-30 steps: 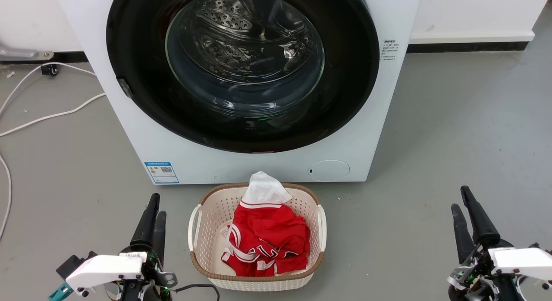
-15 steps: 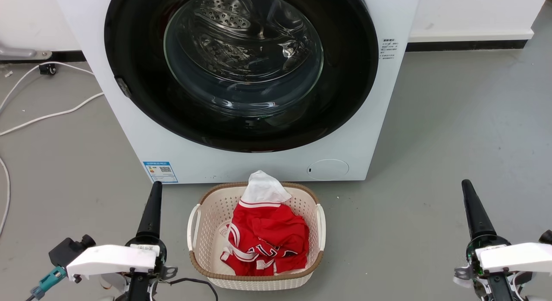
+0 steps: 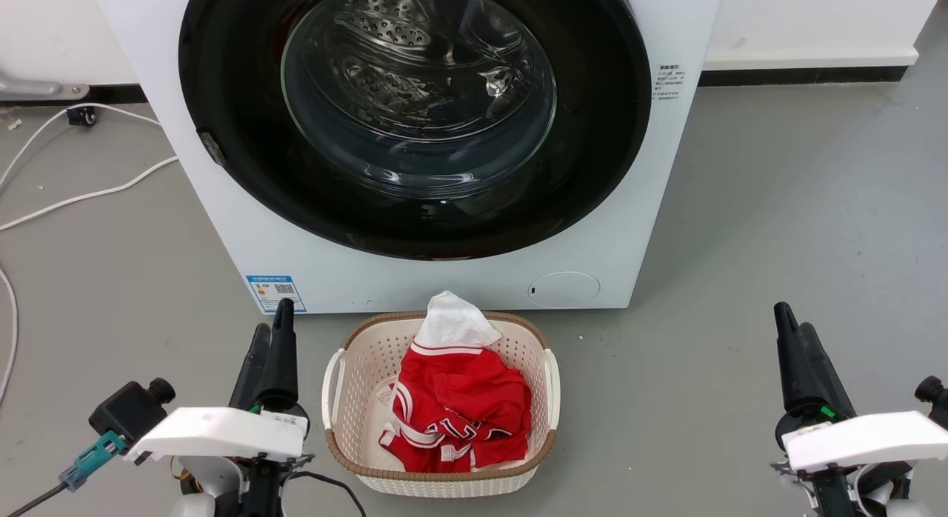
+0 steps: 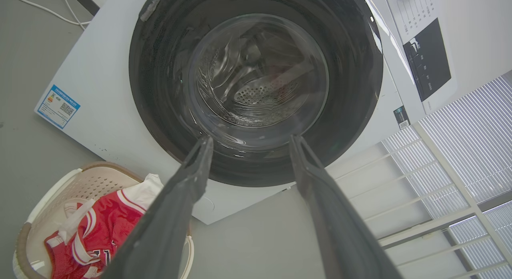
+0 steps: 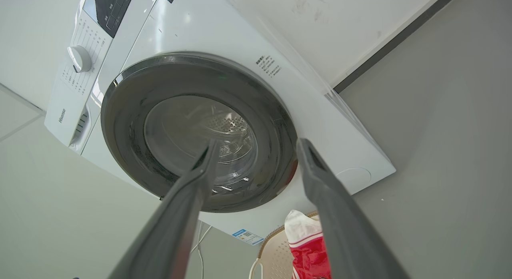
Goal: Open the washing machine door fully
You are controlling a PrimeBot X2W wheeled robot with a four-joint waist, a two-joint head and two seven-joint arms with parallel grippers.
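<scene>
The washing machine point(image 3: 222, 228) is a white box filling the upper middle of the head view. Its washing machine door point(image 3: 592, 132), a glossy black ring around a clear glass bowl, lies flush against the front. The steel drum shows through the glass. My left gripper point(image 3: 272, 318) is low at the left, open and empty, well short of the machine. My right gripper point(image 3: 792, 318) is low at the right, also open and empty. In the left wrist view the open left gripper point(image 4: 251, 140) points at the door point(image 4: 160, 91). In the right wrist view the open right gripper point(image 5: 258, 144) points at the door point(image 5: 124, 123).
A beige laundry basket point(image 3: 337, 398) holding a red and white garment point(image 3: 459, 406) sits on the grey floor right before the machine, between my arms. White cables point(image 3: 74, 198) trail on the floor at the left. Bare floor lies to the right of the machine.
Both wrists have rolled, so the fingers went from side by side to edge-on and back to two showing. The left gripper has risen toward the machine's lower left corner.
</scene>
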